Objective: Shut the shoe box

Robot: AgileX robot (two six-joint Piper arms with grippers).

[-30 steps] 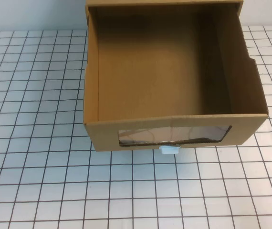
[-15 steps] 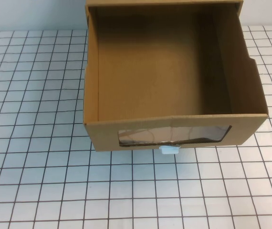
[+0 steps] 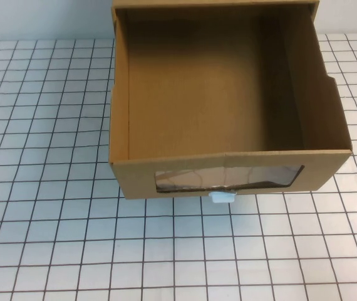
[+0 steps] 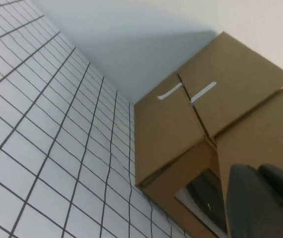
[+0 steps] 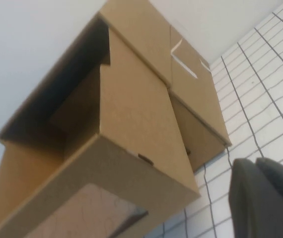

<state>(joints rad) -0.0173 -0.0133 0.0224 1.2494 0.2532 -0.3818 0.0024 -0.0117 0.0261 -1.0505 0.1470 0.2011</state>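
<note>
Neither gripper shows in the high view. The left gripper [image 4: 260, 203] sits well off to the near left of the shoe box [image 3: 228, 125], a dark edge in its wrist view; whether its fingers are open, I cannot tell. The box stands mid-table [image 3: 47, 238], its drawer pulled well out and empty. To close it, push squarely on the windowed front [image 3: 228, 177] near the white pull tab [image 3: 222, 197]. The right gripper [image 5: 268, 198] waits just right of the box, fingers equally unreadable.
</note>
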